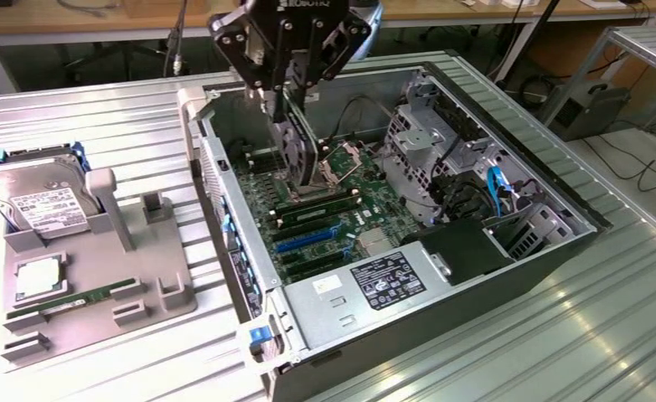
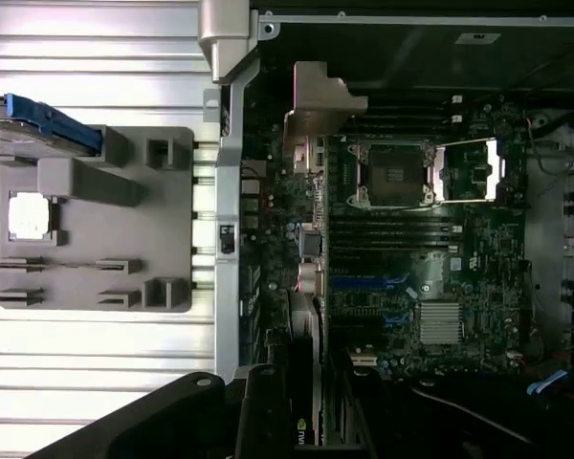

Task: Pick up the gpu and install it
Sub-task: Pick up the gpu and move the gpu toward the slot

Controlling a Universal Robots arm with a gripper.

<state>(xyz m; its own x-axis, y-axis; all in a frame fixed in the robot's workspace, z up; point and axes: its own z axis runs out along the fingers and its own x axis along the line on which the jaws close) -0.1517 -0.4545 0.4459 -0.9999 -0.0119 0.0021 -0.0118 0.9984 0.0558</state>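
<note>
The gpu [image 1: 297,151] hangs edge-on, dark and thin, from my gripper [image 1: 286,99], which is shut on its upper edge. It hovers inside the open PC case [image 1: 551,201], above the green motherboard [image 1: 344,197] and near the case's rear wall. In the wrist view the gpu [image 2: 306,316] runs as a narrow strip along the motherboard's [image 2: 459,268] rear edge. Its silver bracket [image 2: 316,100] is at the far end, and my gripper [image 2: 306,416] holds the near end. A blue slot [image 1: 305,241] lies on the board, nearer the power supply than the card.
A grey fixture tray [image 1: 137,260] at the exterior view's left carries a hard drive [image 1: 43,201], a CPU [image 1: 39,279] and a RAM stick [image 1: 70,300]. Inside the case are a power supply [image 1: 389,280], a drive cage [image 1: 423,142], cables and an open CPU socket [image 2: 392,172].
</note>
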